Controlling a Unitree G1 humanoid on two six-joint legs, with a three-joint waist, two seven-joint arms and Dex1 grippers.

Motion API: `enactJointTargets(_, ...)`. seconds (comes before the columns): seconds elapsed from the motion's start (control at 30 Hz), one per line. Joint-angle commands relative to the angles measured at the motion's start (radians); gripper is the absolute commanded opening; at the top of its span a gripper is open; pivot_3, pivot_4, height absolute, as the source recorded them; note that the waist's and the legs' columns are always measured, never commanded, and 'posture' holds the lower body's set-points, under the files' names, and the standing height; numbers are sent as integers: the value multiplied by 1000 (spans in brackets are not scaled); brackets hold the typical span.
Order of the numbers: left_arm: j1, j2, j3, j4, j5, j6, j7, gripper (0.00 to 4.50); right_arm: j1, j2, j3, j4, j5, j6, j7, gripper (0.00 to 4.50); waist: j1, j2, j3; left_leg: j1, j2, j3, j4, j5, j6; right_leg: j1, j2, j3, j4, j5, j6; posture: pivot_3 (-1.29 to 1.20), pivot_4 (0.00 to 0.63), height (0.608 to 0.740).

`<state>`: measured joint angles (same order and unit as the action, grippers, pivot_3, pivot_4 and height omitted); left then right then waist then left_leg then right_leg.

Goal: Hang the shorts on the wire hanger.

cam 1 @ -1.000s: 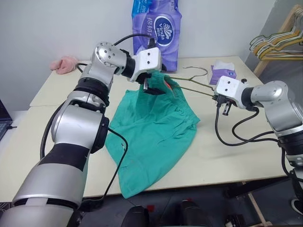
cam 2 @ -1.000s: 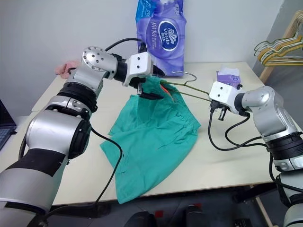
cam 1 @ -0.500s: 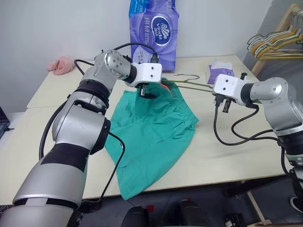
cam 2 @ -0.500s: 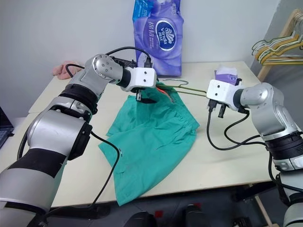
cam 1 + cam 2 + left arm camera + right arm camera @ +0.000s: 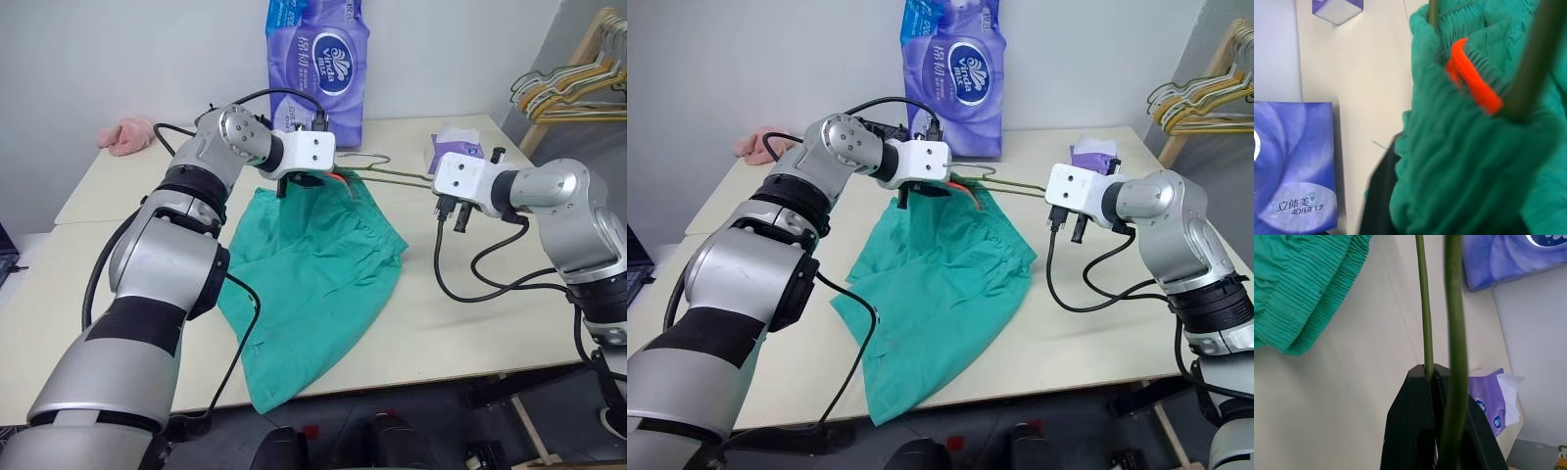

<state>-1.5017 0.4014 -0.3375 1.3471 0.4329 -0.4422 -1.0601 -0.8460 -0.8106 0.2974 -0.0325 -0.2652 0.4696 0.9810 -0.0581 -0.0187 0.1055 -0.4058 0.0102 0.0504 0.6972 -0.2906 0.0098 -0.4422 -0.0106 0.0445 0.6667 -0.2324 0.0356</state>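
The left gripper (image 5: 299, 182) is pinched on the gathered waistband of the shorts (image 5: 313, 274), apparently to hold it up off the table (image 5: 470, 323) so wire can pass inside. The legs trail toward the near edge. The wire hanger (image 5: 377, 174) reaches level into the waistband by the orange tag (image 5: 1471, 81), its outer corner clamped in the right gripper (image 5: 449, 211), which steadies it for threading
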Motion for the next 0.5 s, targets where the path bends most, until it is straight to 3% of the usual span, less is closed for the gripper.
enactJointTargets(0.03,-13,-11,20,-7,-17,-2,-7,34,-53,6,-42,-76,11,-2,-1,0,-1,0,0,0,0,0,0,0,0,0,0,0,0,0,0,-114,19,740)
enactJointTargets(0.3,3,-25,46,-13,-38,-2,-8,34,-57,4,-37,-87,17,1,19,0,-1,0,0,0,0,0,0,0,0,0,0,0,0,0,0,-107,23,740)
enactJointTargets(0.33,2,-25,52,-14,-39,1,-4,0,-56,3,-37,-87,25,12,34,513,-1,0,0,0,0,0,0,0,0,0,0,0,0,0,0,-105,24,740)
enactJointTargets(0.5,4,-7,58,-13,-29,14,20,0,-39,-16,-61,-125,66,87,78,1990,-1,0,0,0,0,0,0,0,0,0,0,0,1,0,0,-94,25,740)
